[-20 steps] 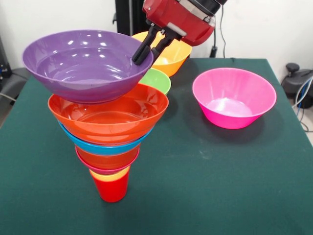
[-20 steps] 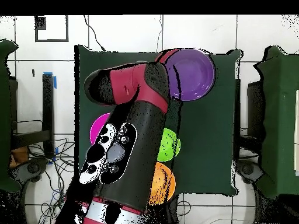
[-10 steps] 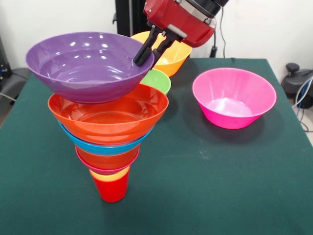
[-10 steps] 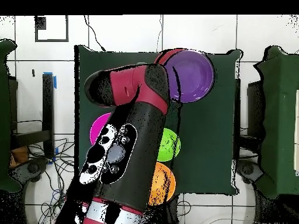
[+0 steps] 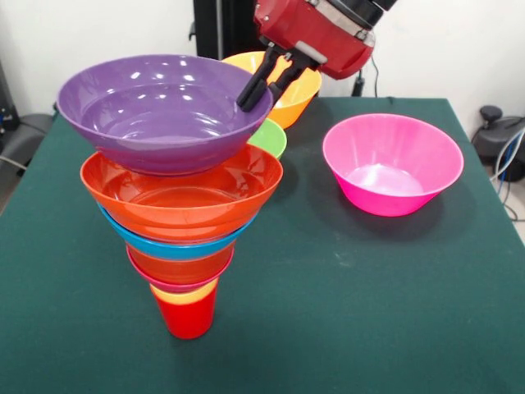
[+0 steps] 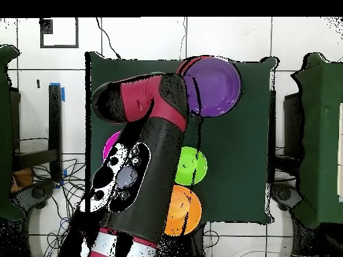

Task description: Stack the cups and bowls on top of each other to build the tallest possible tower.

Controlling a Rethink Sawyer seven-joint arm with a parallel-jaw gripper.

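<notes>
Tower (image 5: pixel 182 246): red cup (image 5: pixel 188 316) at base on the green desk (image 5: pixel 353 295), bowls widening upward, orange-red bowl (image 5: pixel 182 190) uppermost.
Purple bowl (image 5: pixel 164 111): just above the tower, tilted.
Gripper (image 5: pixel 264 84): fingers clamped on the purple bowl's rim.
Green bowl (image 5: pixel 267 135), orange bowl (image 5: pixel 287 90): behind.
Magenta-pink bowl (image 5: pixel 392 164): right, apart.

hand (image 5: pixel 264 89) pinching purple bowl (image 5: pixel 160 111) rim | bowl tilted over tower (image 5: pixel 182 217)

Green table (image 5: pixel 369 295) — tower (image 5: pixel 182 238), three loose bowls (image 5: pixel 392 164)
</notes>
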